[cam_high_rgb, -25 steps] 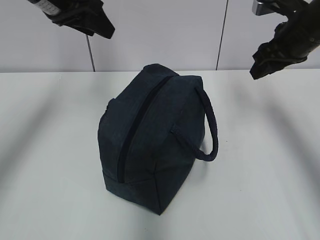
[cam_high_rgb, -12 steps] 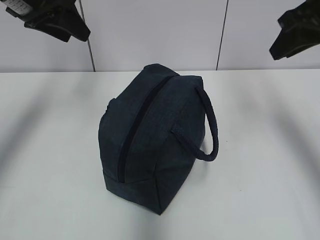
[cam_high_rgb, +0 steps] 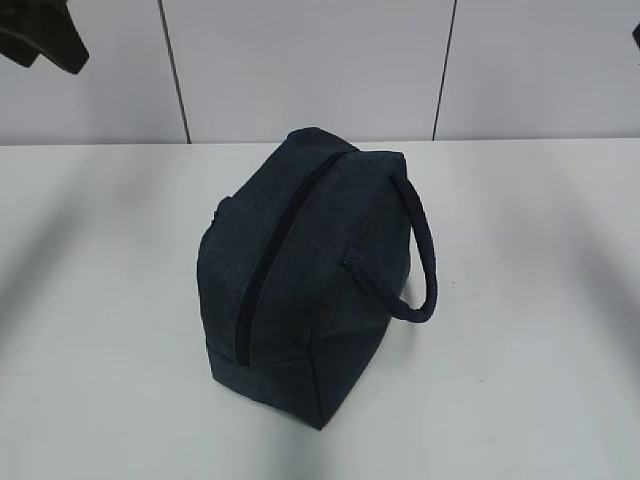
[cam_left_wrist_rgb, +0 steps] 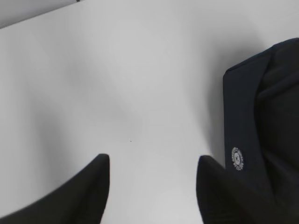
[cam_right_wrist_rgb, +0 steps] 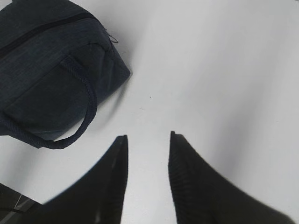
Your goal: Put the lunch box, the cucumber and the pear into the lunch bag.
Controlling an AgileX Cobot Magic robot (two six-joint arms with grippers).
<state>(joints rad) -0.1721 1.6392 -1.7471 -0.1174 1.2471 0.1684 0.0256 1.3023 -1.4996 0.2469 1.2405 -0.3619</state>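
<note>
The dark navy lunch bag (cam_high_rgb: 300,270) stands on the white table with its zipper (cam_high_rgb: 272,255) shut and its rope handle (cam_high_rgb: 422,265) hanging to the right. The lunch box, the cucumber and the pear are not to be seen anywhere. My left gripper (cam_left_wrist_rgb: 152,159) is open over bare table, with the bag's end (cam_left_wrist_rgb: 261,121) to its right. In the exterior view it hangs high at the top left (cam_high_rgb: 50,40). My right gripper (cam_right_wrist_rgb: 147,136) is also open, more narrowly, and empty. The bag (cam_right_wrist_rgb: 46,65) lies up and left of it.
Bare white table (cam_high_rgb: 530,350) surrounds the bag on all sides. A pale panelled wall (cam_high_rgb: 300,70) with dark vertical seams closes the back. A round white logo (cam_left_wrist_rgb: 238,158) marks the bag's end panel.
Both arms have drawn up and outward to the top corners of the exterior view. The right one has almost left it. The bag has not moved.
</note>
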